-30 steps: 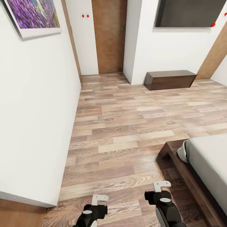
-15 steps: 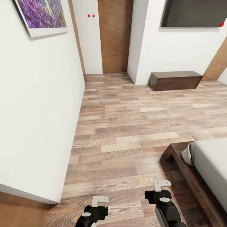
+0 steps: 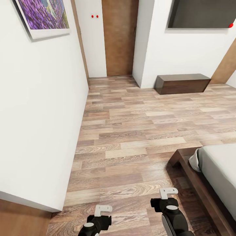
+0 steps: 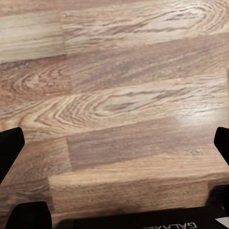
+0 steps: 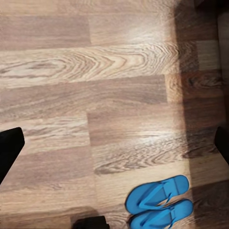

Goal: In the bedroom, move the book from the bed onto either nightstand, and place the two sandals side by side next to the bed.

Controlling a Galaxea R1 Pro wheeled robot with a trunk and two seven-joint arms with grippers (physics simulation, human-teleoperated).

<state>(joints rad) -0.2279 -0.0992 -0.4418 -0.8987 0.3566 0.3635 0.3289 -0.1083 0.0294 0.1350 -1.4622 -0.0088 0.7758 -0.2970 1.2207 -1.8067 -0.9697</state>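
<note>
Two blue sandals (image 5: 159,202) lie on the wood-plank floor (image 3: 131,131), seen through the right wrist camera: touching or nearly so, roughly parallel, beside a dark shadowed strip that may be the bed's frame. Whether they already count as placed next to the bed cannot be settled from that view.

Bed (image 3: 216,170): its near corner shows at the head view's lower right, dark frame, off-white mattress. No book on the visible part of the mattress; most of the bed lies outside the picture. No nightstand in these pictures. The long low cabinet (image 3: 182,84) stands against the far wall, below a dark wall panel (image 3: 201,13). Lavender picture (image 3: 44,16) on the left wall; wooden door (image 3: 118,37) at the end of the passage.

Left pincer (image 3: 102,209): fingers spread wide, nothing between them, bare floor beneath. Right pincer (image 3: 167,193): likewise spread wide and empty, hanging over floor near the bed's corner.

Judged step: locating things, nothing in hand, neither sub-task visibly begun. Next move likely calls for turning the base and head right toward the bed to find the book and a nightstand.
</note>
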